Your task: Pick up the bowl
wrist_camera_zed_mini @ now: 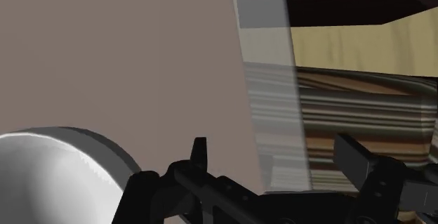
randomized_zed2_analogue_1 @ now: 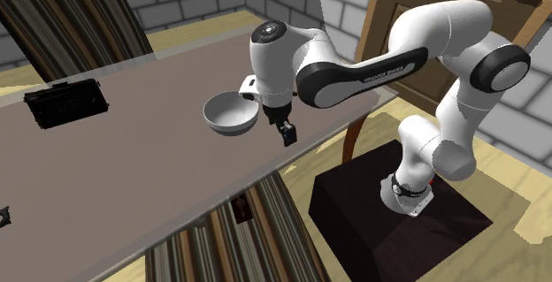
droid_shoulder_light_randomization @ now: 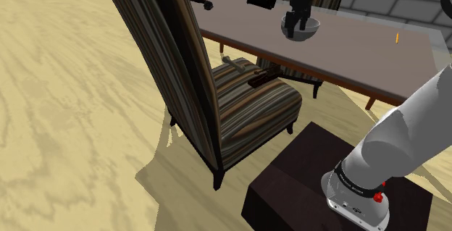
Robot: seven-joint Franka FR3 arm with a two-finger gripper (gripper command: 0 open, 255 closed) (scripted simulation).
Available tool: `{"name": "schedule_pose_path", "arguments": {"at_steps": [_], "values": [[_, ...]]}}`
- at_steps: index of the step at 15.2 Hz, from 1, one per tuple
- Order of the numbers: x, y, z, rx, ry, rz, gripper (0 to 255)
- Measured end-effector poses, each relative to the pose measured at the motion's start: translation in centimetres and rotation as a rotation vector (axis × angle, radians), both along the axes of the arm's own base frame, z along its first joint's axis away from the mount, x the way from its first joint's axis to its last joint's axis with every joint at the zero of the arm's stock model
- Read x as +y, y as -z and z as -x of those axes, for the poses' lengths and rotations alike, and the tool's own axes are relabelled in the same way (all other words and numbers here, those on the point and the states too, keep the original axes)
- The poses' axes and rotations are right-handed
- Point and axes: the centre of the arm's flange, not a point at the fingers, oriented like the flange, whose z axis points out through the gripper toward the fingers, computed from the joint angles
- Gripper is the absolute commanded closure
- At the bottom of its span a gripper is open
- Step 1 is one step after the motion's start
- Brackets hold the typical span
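A light grey bowl sits upright on the brown table, close to its edge. The bowl also shows on the table in the shoulder view, partly behind the hand. My black gripper hangs just beside the bowl, on the side of the table's edge, fingers pointing down. In the wrist view the gripper is open with only table surface, edge and striped chair between its fingers. The bowl lies outside one finger, not between them. In the shoulder view the gripper overlaps the bowl's near side.
A black box lies further along the table. A tall striped chair stands pushed against the table's edge, below the gripper. A small orange mark sits on the table's far part. The dark stand is on the wooden floor.
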Motion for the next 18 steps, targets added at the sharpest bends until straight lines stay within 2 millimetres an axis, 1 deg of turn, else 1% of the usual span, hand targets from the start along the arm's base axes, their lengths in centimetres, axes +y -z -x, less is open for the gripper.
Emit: {"name": "schedule_pose_path", "arguments": {"at_steps": [2,4,5,9,10,12,18], "values": [[-1.8,-0.7,-1.4,-0.005,0.002,0.005,0],[-3.7,-0.9,-3.3,-0.011,0.004,0.01,0],[-4.6,-1.2,-3.9,-0.013,0.005,0.013,0],[-8.7,-2.0,-7.4,-0.024,0.008,0.023,0],[-9.3,-2.1,-8.0,-0.026,0.008,0.025,0],[-9.8,-1.5,-8.3,-0.027,0.008,0.027,0],[-9.9,1.3,-8.5,-0.027,0.007,0.027,0]]}}
